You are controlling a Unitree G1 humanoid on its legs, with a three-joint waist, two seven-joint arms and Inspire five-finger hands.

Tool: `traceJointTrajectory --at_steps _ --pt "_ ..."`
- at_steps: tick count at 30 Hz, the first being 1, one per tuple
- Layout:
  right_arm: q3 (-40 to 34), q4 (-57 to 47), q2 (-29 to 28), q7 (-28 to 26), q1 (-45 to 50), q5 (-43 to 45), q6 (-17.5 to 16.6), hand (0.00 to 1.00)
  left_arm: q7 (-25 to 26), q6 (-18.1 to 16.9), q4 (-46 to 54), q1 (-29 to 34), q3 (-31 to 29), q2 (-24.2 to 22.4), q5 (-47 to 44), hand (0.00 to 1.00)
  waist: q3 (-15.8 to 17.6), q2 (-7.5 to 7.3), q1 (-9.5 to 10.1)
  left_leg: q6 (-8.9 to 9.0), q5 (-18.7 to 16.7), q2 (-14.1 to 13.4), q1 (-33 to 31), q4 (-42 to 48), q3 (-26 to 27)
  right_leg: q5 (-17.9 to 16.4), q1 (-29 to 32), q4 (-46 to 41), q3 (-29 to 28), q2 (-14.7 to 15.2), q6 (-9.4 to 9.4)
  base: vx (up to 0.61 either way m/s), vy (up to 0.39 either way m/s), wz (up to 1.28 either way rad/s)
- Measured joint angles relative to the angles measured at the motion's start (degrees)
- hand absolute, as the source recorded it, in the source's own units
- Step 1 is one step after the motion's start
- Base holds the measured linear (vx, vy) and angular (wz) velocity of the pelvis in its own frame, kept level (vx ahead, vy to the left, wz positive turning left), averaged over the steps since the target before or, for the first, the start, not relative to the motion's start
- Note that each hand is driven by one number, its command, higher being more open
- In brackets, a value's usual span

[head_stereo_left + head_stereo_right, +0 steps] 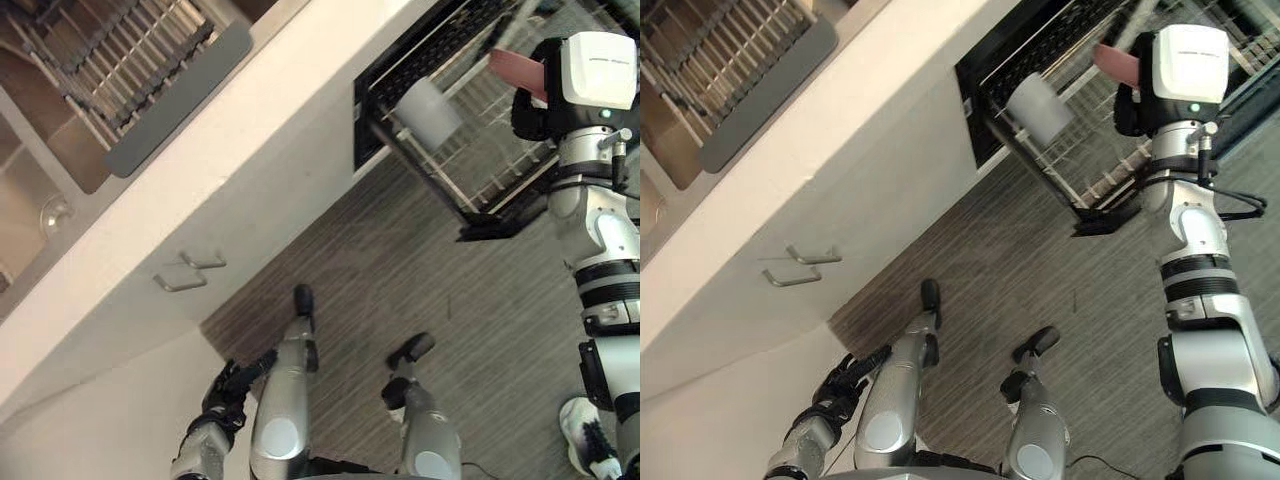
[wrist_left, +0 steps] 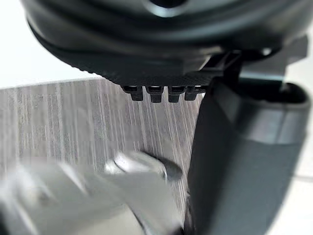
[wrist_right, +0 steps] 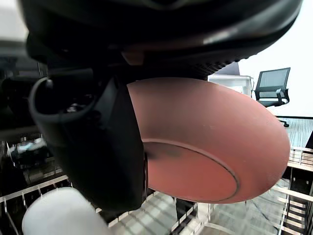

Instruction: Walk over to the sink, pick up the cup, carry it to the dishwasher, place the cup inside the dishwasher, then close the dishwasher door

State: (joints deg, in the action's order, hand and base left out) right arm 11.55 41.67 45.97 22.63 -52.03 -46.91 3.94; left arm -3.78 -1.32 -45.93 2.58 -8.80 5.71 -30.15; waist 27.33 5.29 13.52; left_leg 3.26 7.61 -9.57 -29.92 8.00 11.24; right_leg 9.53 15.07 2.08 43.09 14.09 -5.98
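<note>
Over the dishwasher rack: right hand, fingers clamped on red plate. White cup sits in rack, leftward of that hand. Left hand low, fingers slack, empty.

I count one white cup in one dishwasher rack, one reddish plate and two metal handles on the cabinet. One drying rack sits on the surface, and one office chair stands farther off.
</note>
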Motion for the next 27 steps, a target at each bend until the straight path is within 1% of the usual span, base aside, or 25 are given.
traceJointTrajectory --at_steps 2,3,4,6,7,8,10,12,16,19,22,24,25,27 --pt "2.0 1.9 0.1 0.0 -1.0 -0.2 1.2 0.0 -2.2 -2.4 -0.8 1.3 0.8 0.4 -0.3 1.0 0.3 0.66 0.43 -0.18 0.1 0.6 -0.6 -0.4 -0.1 0.3 0.5 0.5 0.3 0.4 -0.2 0.01 0.072 0.09" --pt "2.6 2.1 0.1 0.0 -1.3 -0.3 1.5 0.0 -2.6 -2.5 -1.2 1.5 1.3 0.7 -0.4 1.0 0.4 0.81 0.43 -0.18 0.1 0.8 -0.6 -0.5 -0.1 0.4 0.6 0.6 0.2 0.6 -0.28 0.01 0.084 -0.02" --pt "3.1 2.0 0.2 0.0 -1.8 -0.4 1.7 1.0 -3.1 -2.5 -1.3 2.2 2.3 1.3 -0.7 1.0 0.4 0.85 0.43 -0.18 0.1 1.0 -0.6 -0.8 -0.1 0.6 1.0 0.7 -0.3 0.9 -0.37 0.01 0.108 -0.1" --pt "3.6 1.7 0.9 -0.3 -2.0 -0.4 2.0 1.0 -3.5 -2.2 -1.3 2.3 3.0 1.7 -1.7 1.0 0.4 0.96 0.43 -0.18 0.1 1.3 -0.6 -0.9 -0.1 0.6 1.2 0.7 -0.5 1.1 -0.42 0.0 0.098 -0.07" --pt "4.2 1.7 2.5 -1.4 -2.1 -0.4 3.2 1.0 -3.9 -2.1 -0.6 2.3 4.1 2.2 -2.9 1.0 0.4 1.25 0.35 -0.18 0.1 1.4 -0.6 -1.0 -0.2 0.6 1.2 0.7 -0.5 1.1 -0.43 -0.01 0.063 -0.01" --pt "4.3 1.8 2.8 -2.1 -2.1 -0.4 3.8 1.0 -4.0 -2.0 -0.1 2.3 4.6 2.3 -3.4 1.0 0.4 1.29 0.2 -0.18 0.1 1.4 -0.5 -1.0 -0.2 0.6 1.2 0.7 -0.6 1.1 -0.43 -0.02 0.091 -0.02" --pt "4.3 1.9 3.0 -3.3 -2.1 0.0 4.3 1.0 -4.1 -2.0 0.7 2.3 5.3 2.3 -3.8 1.0 0.4 1.55 -0.21 -0.17 0.1 1.4 -0.4 -1.1 -0.3 0.7 1.2 0.7 -0.7 1.1 -0.4 -0.02 0.075 -0.04" --pt "4.3 1.9 2.9 -4.1 -2.0 0.7 3.8 1.0 -4.4 -2.1 1.1 2.3 5.7 2.3 -4.7 1.0 0.4 1.77 -0.36 -0.17 0.1 1.4 0.4 -1.4 -0.3 0.7 0.9 0.7 -1.2 1.1 -0.37 -0.02 0.073 -0.1" --pt "3.8 0.6 2.9 -4.2 -1.7 3.6 1.9 1.0 -4.9 -2.4 1.3 2.3 5.6 2.1 -4.6 1.0 0.4 1.78 -0.75 -0.15 0.1 1.5 2.4 -2.0 -0.4 0.7 -0.5 0.7 -1.6 1.2 -0.36 -0.01 0.063 -0.07" --pt "1.1 -3.6 2.2 -4.9 -1.2 6.9 0.2 1.0 -5.0 -2.7 2.0 2.6 5.3 1.4 -4.1 1.0 0.4 1.74 -1.97 -0.15 0.1 1.8 4.5 -2.7 -0.4 0.7 -2.3 0.7 -1.7 1.3 -0.37 -0.01 0.059 0.0" --pt "-0.5 -5.5 1.1 -7.7 -1.0 10.8 -1.1 1.0 -5.0 -3.0 3.4 2.7 4.6 0.9 -3.4 1.0 0.5 1.62 -2.69 -0.11 0.1 1.9 7.6 -3.2 -0.2 0.7 -5.0 0.7 -1.8 1.4 -0.38 -0.02 0.042 -0.04" --pt "-1.1 -6.3 0.8 -9.0 -0.1 12.0 -1.7 1.0 -5.0 -3.2 3.4 2.7 3.9 0.4 -2.7 1.0 0.5 1.44 -2.99 -0.04 0.1 1.9 9.6 -3.7 -0.2 0.7 -6.7 0.7 -1.9 1.4 -0.39 0.0 0.0 0.0" --pt "-2.5 -7.0 -0.3 -9.1 0.8 14.1 -2.1 1.0 -4.9 -3.4 3.3 2.7 2.4 0.0 -0.8 1.0 0.5 0.93 -3.48 0.05 0.2 1.9 11.1 -4.0 -0.2 0.7 -8.1 0.7 -1.9 1.4 -0.4 0.0 0.0 0.0" --pt "-3.0 -7.1 -0.7 -9.2 1.2 15.6 -2.1 1.0 -4.8 -3.4 3.2 2.8 2.0 -0.1 0.6 1.0 0.4 0.53 -3.68 0.18 0.3 1.9 12.3 -4.4 0.0 0.7 -9.0 0.7 -2.0 1.4 -0.4 -0.02 0.015 -0.05"
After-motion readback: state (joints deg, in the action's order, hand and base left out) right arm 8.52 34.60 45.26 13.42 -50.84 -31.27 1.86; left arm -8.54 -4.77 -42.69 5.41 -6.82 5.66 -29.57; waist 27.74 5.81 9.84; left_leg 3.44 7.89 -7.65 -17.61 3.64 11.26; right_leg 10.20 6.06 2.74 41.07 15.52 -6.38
